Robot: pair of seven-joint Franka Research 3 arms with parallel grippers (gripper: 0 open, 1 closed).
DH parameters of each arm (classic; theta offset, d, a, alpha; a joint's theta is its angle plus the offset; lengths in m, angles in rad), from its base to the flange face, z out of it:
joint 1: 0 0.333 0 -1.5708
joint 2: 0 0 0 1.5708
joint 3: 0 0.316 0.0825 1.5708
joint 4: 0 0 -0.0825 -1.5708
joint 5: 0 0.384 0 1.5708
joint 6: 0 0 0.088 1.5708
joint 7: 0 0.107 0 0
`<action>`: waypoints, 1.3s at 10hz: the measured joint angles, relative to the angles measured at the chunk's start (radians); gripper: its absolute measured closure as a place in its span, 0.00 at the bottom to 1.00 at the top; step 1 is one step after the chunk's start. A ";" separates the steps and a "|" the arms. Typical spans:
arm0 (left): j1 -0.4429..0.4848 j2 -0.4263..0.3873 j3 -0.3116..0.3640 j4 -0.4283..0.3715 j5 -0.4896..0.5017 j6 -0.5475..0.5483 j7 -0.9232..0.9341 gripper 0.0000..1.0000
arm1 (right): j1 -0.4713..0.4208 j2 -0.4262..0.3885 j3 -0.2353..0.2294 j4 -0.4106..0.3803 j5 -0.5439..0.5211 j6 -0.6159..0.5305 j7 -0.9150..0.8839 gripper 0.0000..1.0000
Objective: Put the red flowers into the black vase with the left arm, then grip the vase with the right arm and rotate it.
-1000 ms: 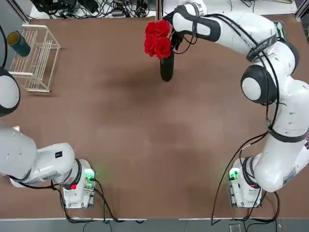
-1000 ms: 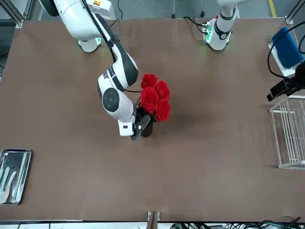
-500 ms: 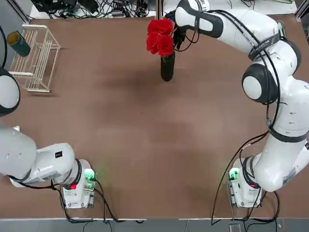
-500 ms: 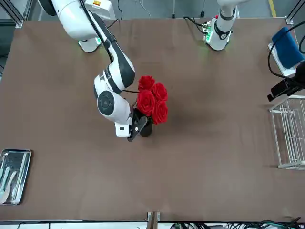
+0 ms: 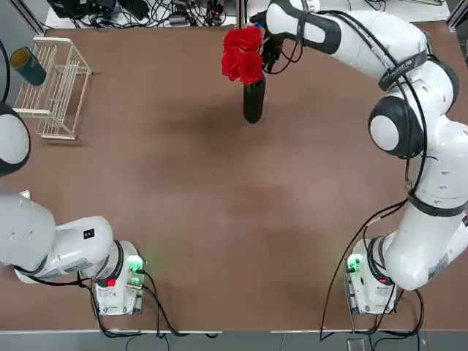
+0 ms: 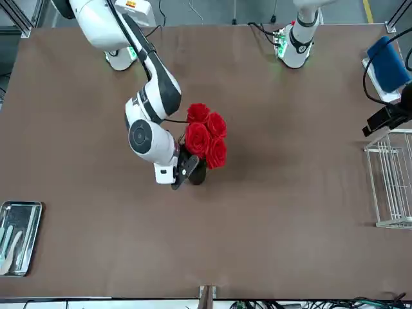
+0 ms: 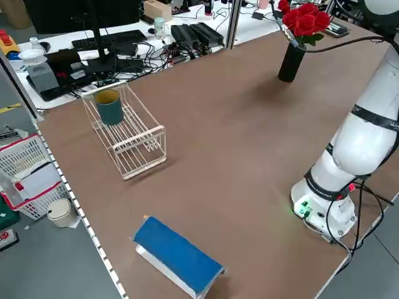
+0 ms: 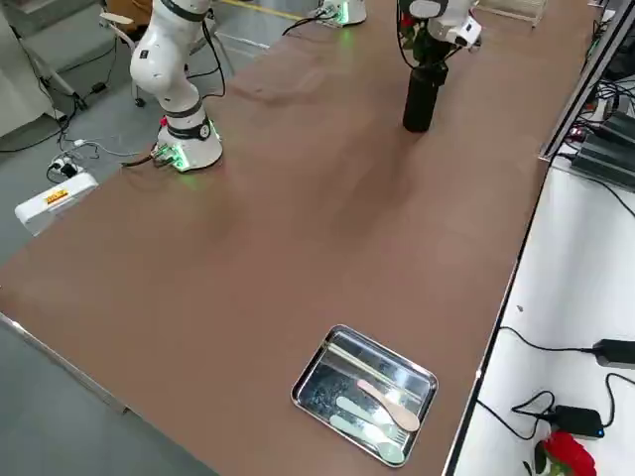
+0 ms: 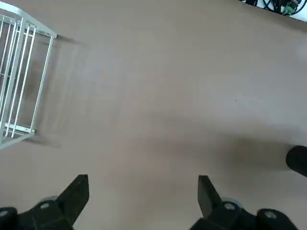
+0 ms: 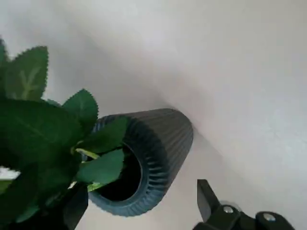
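vase [image 5: 253, 102]: upright on the worktop [image 5: 219, 205], upper centre of the top view, near the far edge.
flowers [image 5: 243, 54]: already in the vase; heads lean out over its rim, leaves crowd the mouth.
right gripper [image 6: 182, 170]: high beside the vase, centre-left of the front view; fingers released and spread, nothing grasped. the right wrist view shows one finger by the rim, the other clear of the vase wall.
left gripper [image 9: 143, 194]: parked over bare worktop; fingers released, empty.
stage (judged): flowers placed; grip and rotation of the vase done.
risk, tipping: the vase is slim and top-heavy with blooms; a finger touching one side first could push it over.
risk, snagging: leaves hang by the near finger; withdrawing past the rim could catch foliage or drag a stem out.
risk, slipping: ribbed round wall; an off-centre pinch could have let the vase squirm during the turn.
right wrist view only: ribbed wall, open mouth, leaves inside.
front view only: gripper up beside the vase rim.
left side view only: rack [image 7: 128, 134] with a cup [image 7: 109, 106], blue item [image 7: 177, 255].
right side view only: tray [image 8: 365, 393] with cutlery.
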 joint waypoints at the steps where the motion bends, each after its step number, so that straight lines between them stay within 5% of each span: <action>1: 0.000 0.000 0.000 0.000 0.000 0.000 0.000 0.00 | -0.001 -0.011 -0.009 0.001 0.003 -0.011 0.000 0.00; 4: 0.000 0.000 0.000 0.000 0.000 0.000 0.000 0.00 | -0.004 -0.056 -0.082 0.004 0.003 -0.062 -0.002 0.00; 10: 0.001 0.000 0.000 0.001 0.000 0.000 0.001 0.00 | -0.042 -0.215 -0.384 0.012 0.002 -0.213 -0.008 0.00; 13: -0.002 0.000 -0.008 0.003 0.040 -0.010 0.005 0.00 | -0.088 -0.275 -0.403 0.013 -0.157 -0.227 0.115 0.00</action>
